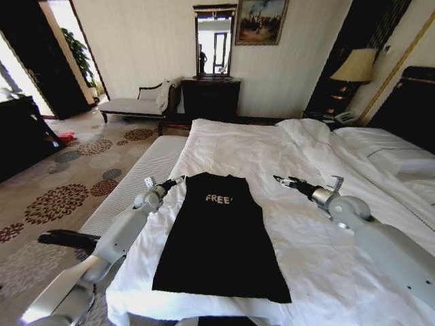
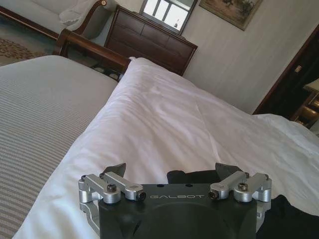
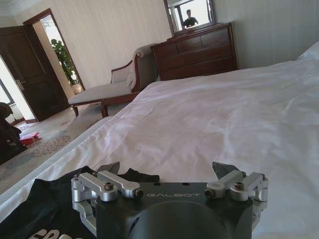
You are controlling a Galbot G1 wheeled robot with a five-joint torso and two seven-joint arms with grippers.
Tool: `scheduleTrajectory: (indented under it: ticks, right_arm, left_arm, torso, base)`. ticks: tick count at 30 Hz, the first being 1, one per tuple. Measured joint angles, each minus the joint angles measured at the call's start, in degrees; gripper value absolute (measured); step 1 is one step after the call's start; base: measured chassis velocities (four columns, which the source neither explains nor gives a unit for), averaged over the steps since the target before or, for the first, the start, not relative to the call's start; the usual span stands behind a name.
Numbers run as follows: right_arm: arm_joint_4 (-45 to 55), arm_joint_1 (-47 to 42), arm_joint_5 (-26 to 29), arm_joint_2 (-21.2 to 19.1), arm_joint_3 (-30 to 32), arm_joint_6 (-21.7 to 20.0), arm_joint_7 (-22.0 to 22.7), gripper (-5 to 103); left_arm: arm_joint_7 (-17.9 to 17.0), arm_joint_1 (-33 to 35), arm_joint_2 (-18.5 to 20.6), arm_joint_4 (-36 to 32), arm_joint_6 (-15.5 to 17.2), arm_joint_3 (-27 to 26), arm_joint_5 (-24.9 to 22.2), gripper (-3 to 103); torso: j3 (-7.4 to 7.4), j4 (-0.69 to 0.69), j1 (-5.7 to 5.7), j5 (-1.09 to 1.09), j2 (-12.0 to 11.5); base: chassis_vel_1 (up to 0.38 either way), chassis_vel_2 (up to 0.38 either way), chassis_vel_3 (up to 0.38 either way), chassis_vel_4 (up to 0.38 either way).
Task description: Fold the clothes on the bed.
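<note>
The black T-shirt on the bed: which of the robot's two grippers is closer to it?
Left. The left gripper is at the black T-shirt's upper left corner, fingers open. The right gripper hovers open over the white duvet, off the shirt's upper right corner.

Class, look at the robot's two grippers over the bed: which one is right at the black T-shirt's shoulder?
The left gripper, open at the T-shirt's top left corner. The right gripper, also open, hangs apart over the bed's white duvet.

Matt black cotton T-shirt with pale printed lettering, lying on smooth, lightly creased white cloth of the bed. Brushed metal linkages on matt black plastic bodies of left gripper and right gripper. Glossy dark wood on dresser. Ribbed pale fabric on bench.
</note>
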Motion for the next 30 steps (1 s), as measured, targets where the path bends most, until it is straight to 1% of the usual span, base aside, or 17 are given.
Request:
scheduleTrajectory:
  ticks: [3, 5, 6, 8, 9, 11, 12, 13, 15, 16, 17, 20, 22, 23, 26, 30]
  right_arm:
    - [-2.35, 3.46, 0.26, 0.85, -2.89, -0.13, 0.06, 100]
    - [-3.89, 6.39, 1.33, 1.06, -5.13, -0.46, -0.18, 100]
    - [-3.89, 6.39, 1.33, 1.06, -5.13, -0.46, -0.18, 100]
    - [-5.31, 9.17, 2.24, 1.14, -7.4, -0.93, -1.37, 100]
    - [-6.46, 11.43, 2.91, 1.24, -9.52, -1.8, -2.98, 100]
    - [-6.82, 12.16, 3.05, 1.28, -10.3, -2.05, -3.46, 100]
    - [-7.84, 14.38, 3.22, 1.57, -12.99, -2.68, -4.56, 100]
    - [-7.84, 14.38, 3.22, 1.57, -12.99, -2.68, -4.56, 100]
    - [-9.37, 17.15, 2.99, 2.57, -16.59, -3.11, -5.25, 100]
    - [-11.26, 20.1, 2.05, 4.35, -20.49, -3.17, -5.65, 100]
    - [-11.26, 20.1, 2.05, 4.35, -20.49, -3.17, -5.65, 100]
    - [-14.44, 24.39, 0.81, 7.1, -25.48, -3.01, -6.03, 100]
    - [-18.12, 28.76, -0.43, 9.59, -29.2, -2.41, -6.69, 100]
    - [-18.12, 28.76, -0.43, 9.59, -29.2, -2.41, -6.69, 100]
    - [-23.96, 34.1, -1.77, 12.99, -33.16, -1.38, -6.78, 100]
    - [-28.51, 37.16, -3.01, 15.43, -36.07, -1.06, -6.78, 100]
  left_arm:
    - [1.01, -2.69, -1.03, 3.79, -0.35, 0.68, 0.1, 100]
    - [1.61, -4.65, -1.69, 6.15, -0.55, 1.36, 0.13, 100]
    - [1.61, -4.65, -1.69, 6.15, -0.55, 1.36, 0.13, 100]
    - [2.1, -5.89, -2.0, 7.56, -0.64, 1.84, 0.08, 100]
    - [2.67, -6.92, -2.2, 8.72, -0.72, 2.39, 0.02, 100]
    - [2.86, -7.22, -2.27, 9.11, -0.74, 2.58, 0.0, 100]
    - [3.55, -8.13, -2.53, 10.4, -0.8, 3.24, -0.09, 100]
    - [3.55, -8.13, -2.53, 10.4, -0.8, 3.24, -0.09, 100]
    - [4.34, -9.07, -2.87, 11.75, -0.84, 3.81, -0.57, 100]
    - [5.11, -9.56, -3.19, 12.66, -0.87, 4.12, -0.99, 100]
    - [5.11, -9.56, -3.19, 12.66, -0.87, 4.12, -0.99, 100]
    - [5.89, -9.86, -3.67, 13.62, -1.08, 4.62, -0.98, 100]
    - [6.37, -10.1, -4.41, 14.73, -1.52, 4.8, -0.48, 100]
    - [6.37, -10.1, -4.41, 14.73, -1.52, 4.8, -0.48, 100]
    - [7.0, -10.28, -5.21, 15.73, -2.15, 4.36, -0.05, 100]
    - [7.92, -10.32, -5.16, 16.36, -2.67, 4.11, 0.8, 100]
  torso:
    - [0.0, -0.02, 0.0, 0.01, 0.0]
    - [0.0, -0.06, 0.0, 0.02, 0.0]
    - [0.0, -0.06, 0.0, 0.02, 0.0]
    - [0.0, -0.03, 0.0, 0.0, 0.0]
    - [0.0, 0.0, 0.0, 0.0, 0.0]
    - [0.0, 0.0, 0.01, 0.0, 0.0]
    - [0.0, -0.02, 0.0, -0.01, 0.0]
    - [0.0, -0.02, 0.0, -0.01, 0.0]
    - [0.0, -0.04, 0.0, 0.0, 0.0]
    - [0.0, -0.02, 0.0, 0.02, 0.0]
    - [0.0, -0.02, 0.0, 0.02, 0.0]
    - [0.01, 0.0, 0.01, 0.0, -0.01]
    - [0.01, 0.0, 0.01, 0.0, -0.01]
    - [0.01, 0.0, 0.01, 0.0, -0.01]
    - [0.0, -0.03, 0.01, -0.01, -0.01]
    - [0.0, 0.01, 0.01, -0.01, -0.01]
  base:
    - [0.0, 0.0, 0.0, 0.0]
    - [0.0, 0.0, 0.0, 0.0]
    - [0.0, 0.0, 0.0, 0.0]
    - [0.0, 0.0, 0.0, 0.0]
    - [0.0, 0.0, 0.0, 0.0]
    - [0.0, 0.0, 0.0, 0.0]
    - [0.0, 0.0, 0.0, 0.0]
    - [0.0, 0.0, 0.0, 0.0]
    - [0.0, 0.0, 0.0, 0.0]
    - [0.0, 0.0, 0.0, 0.0]
    - [0.0, 0.0, 0.0, 0.0]
    - [0.0, 0.0, 0.0, 0.0]
    - [0.0, 0.0, 0.0, 0.0]
    - [0.0, 0.0, 0.0, 0.0]
    - [0.0, 0.0, 0.0, 0.0]
    - [0.0, 0.0, 0.0, 0.0]
